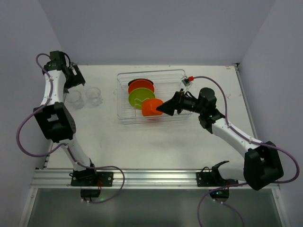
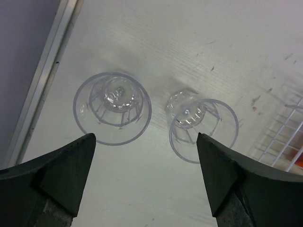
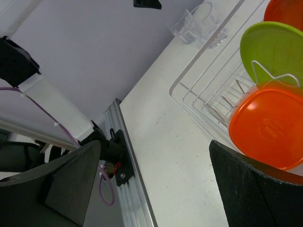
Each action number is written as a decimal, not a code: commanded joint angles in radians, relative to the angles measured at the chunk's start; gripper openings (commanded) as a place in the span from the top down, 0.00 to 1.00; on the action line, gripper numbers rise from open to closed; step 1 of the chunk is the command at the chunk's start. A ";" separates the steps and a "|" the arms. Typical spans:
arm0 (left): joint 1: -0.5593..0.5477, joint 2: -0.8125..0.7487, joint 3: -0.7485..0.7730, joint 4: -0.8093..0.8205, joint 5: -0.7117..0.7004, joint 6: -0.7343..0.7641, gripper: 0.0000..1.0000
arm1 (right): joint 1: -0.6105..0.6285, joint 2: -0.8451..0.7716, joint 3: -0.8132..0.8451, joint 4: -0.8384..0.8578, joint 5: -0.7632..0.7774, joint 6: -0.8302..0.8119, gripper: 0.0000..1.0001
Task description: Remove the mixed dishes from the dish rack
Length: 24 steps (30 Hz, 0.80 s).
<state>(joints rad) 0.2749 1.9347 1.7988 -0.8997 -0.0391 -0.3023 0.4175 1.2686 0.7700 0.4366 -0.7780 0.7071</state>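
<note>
The orange cup lies tipped on its side at the near end of the clear dish rack. Behind it a lime green plate and an orange plate stand on edge in the slots. The right tool is just beside the cup, with its fingers spread wide. Two clear glass cups stand on the white surface, left of the rack. The left tool hangs above them, spread wide too.

Embossed marks under orange cup, illegible.
</note>
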 commanded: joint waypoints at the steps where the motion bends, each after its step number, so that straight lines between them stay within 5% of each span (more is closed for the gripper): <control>1: 0.010 -0.108 0.057 -0.019 -0.016 0.017 0.07 | -0.005 0.017 0.026 0.040 -0.018 -0.008 0.01; 11: 0.007 -0.469 -0.171 0.194 0.234 -0.032 0.00 | -0.003 0.054 0.104 -0.094 0.028 -0.060 0.01; 17: -0.022 -0.669 -0.407 0.353 0.416 -0.069 0.00 | 0.027 0.112 0.282 -0.387 0.101 -0.174 0.01; 24: -0.043 -0.859 -0.665 0.540 0.573 -0.112 0.00 | 0.096 0.210 0.549 -0.811 0.364 -0.281 0.01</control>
<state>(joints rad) 0.2401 1.1400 1.2041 -0.5037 0.4103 -0.3775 0.4877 1.4490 1.2125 -0.1284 -0.5583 0.5053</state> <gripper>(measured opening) 0.997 0.987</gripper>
